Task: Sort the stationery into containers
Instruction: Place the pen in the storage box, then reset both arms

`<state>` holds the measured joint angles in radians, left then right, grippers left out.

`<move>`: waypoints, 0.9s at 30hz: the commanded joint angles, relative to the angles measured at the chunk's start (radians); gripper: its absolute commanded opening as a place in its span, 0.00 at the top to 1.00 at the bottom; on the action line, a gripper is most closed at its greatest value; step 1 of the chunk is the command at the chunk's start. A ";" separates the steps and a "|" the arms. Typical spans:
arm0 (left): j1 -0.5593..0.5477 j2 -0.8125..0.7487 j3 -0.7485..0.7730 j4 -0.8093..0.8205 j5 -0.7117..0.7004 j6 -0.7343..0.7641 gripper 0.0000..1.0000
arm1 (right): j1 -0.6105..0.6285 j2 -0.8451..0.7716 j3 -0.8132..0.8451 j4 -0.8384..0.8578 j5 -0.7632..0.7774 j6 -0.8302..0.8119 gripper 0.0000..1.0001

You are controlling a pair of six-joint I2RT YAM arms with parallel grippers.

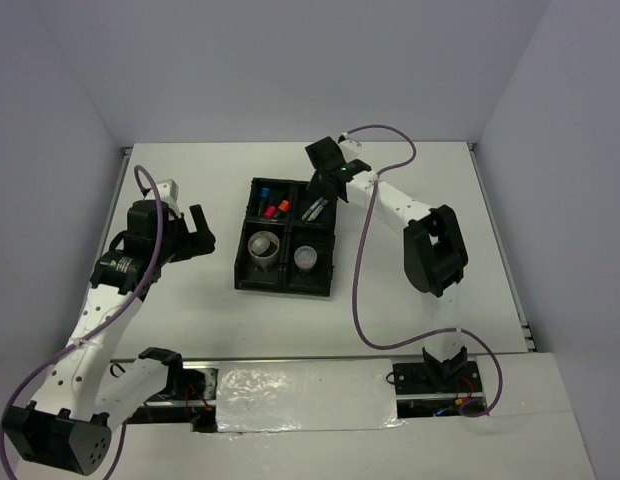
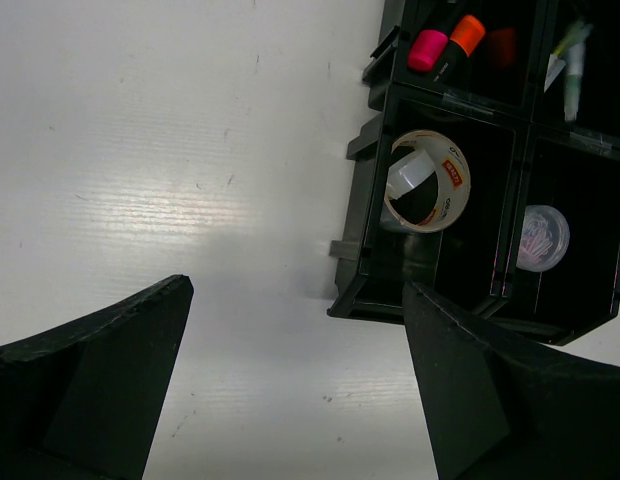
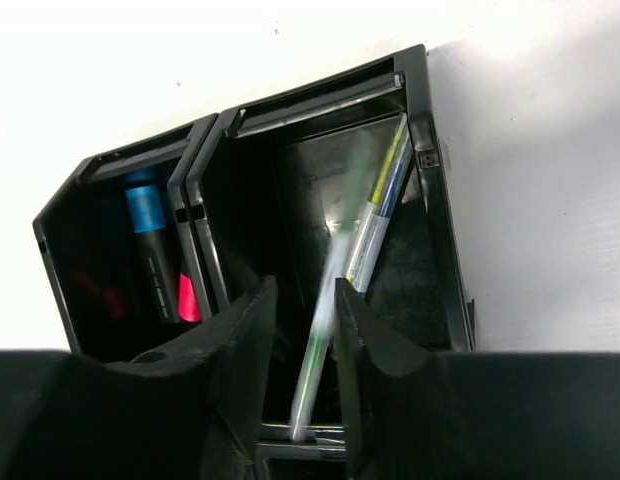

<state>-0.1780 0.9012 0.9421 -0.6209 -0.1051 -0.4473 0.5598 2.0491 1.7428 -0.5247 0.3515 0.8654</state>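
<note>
White table (image 1: pixel 190 165), black tray (image 1: pixel 239 270): the right gripper (image 3: pixel 303 290), fingers a little apart, sits around a pen (image 3: pixel 342 240) leaning in its far right part, and could knock it out going up; left gripper (image 2: pixel 297 288) hangs open.

Left pincer (image 2: pixel 298 287) gapes wide — right pincer (image 3: pixel 305 284) narrowly parted.
</note>
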 commanded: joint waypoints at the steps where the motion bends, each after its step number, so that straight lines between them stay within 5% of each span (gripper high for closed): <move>1: 0.006 -0.005 0.000 0.032 0.012 0.012 0.01 | -0.001 -0.021 0.003 0.029 0.009 -0.002 0.60; 9: 0.006 0.001 -0.002 0.029 -0.004 0.009 0.01 | -0.003 -0.173 -0.107 0.023 0.047 -0.049 0.57; 13: 0.006 0.011 0.007 0.013 -0.051 0.002 0.01 | 0.011 -0.482 -0.395 0.230 0.001 -0.265 0.56; 17: 0.014 0.004 0.020 -0.013 -0.151 -0.017 0.01 | 0.018 -0.729 -0.533 0.180 -0.020 -0.444 0.49; 18: 0.020 -0.001 0.021 -0.020 -0.171 -0.027 0.01 | 0.022 -0.780 -0.566 0.170 -0.020 -0.478 0.35; 19: 0.031 -0.005 0.021 -0.023 -0.198 -0.033 0.01 | 0.023 -0.831 -0.595 0.161 -0.014 -0.506 0.01; 27: 0.040 -0.067 0.043 -0.065 -0.314 -0.076 0.01 | 0.025 -1.305 -0.746 -0.104 0.104 -0.597 0.00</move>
<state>-0.1425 0.8589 0.9428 -0.6708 -0.3431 -0.4881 0.5781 0.8238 1.0145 -0.5045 0.3904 0.3340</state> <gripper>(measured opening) 0.994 0.996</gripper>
